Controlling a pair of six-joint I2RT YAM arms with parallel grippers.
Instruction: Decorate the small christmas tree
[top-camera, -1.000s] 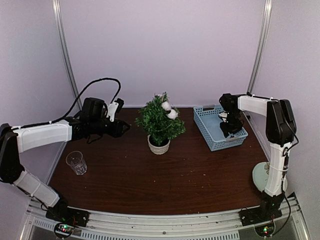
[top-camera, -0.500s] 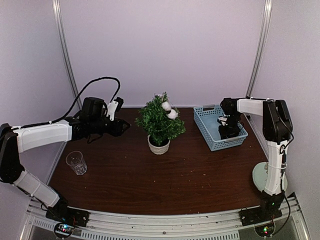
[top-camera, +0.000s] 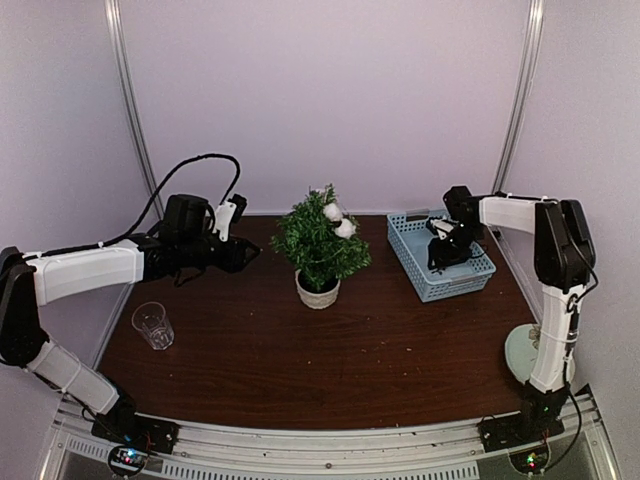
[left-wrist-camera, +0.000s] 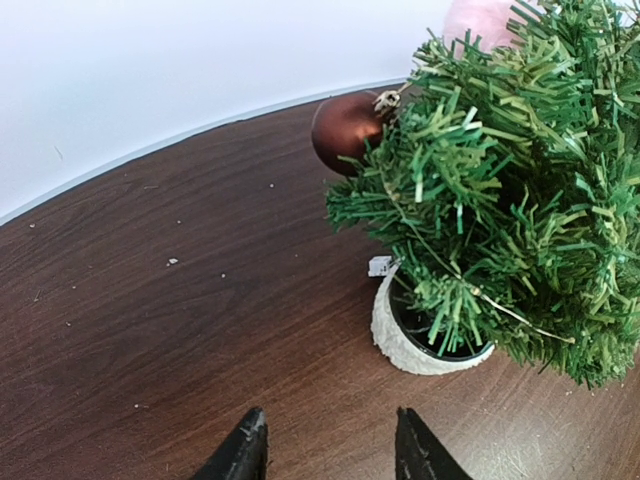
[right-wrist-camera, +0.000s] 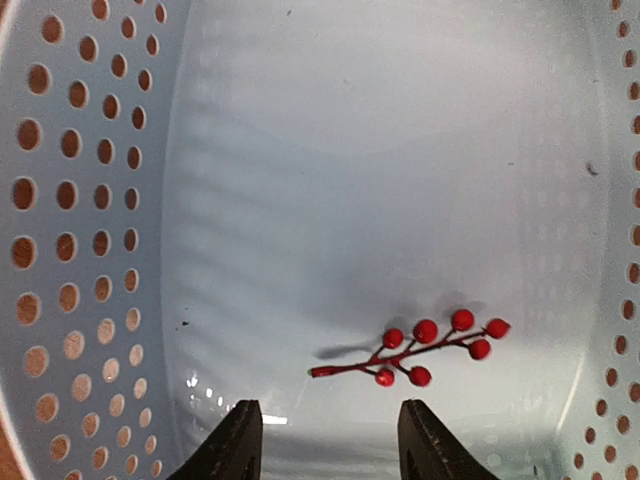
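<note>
The small christmas tree (top-camera: 320, 240) stands in a white round pot (top-camera: 318, 290) at the table's middle back, with two white balls near its top. In the left wrist view the tree (left-wrist-camera: 510, 200) carries a dark red bauble (left-wrist-camera: 345, 130) and a pink ball (left-wrist-camera: 480, 20). My left gripper (top-camera: 245, 255) is open and empty, left of the tree, above the table (left-wrist-camera: 323, 450). My right gripper (top-camera: 440, 250) is open inside the light-blue basket (top-camera: 415, 262), just above a red berry sprig (right-wrist-camera: 420, 350) lying on the basket floor (right-wrist-camera: 325, 445).
A clear drinking glass (top-camera: 152, 325) stands at the left front. A round pale disc (top-camera: 520, 352) lies at the right edge by the right arm's base. Perforated basket walls (right-wrist-camera: 70, 250) flank the right gripper on both sides.
My right gripper has shifted a little to the left and back inside the basket. The left arm and the tree have not moved.
</note>
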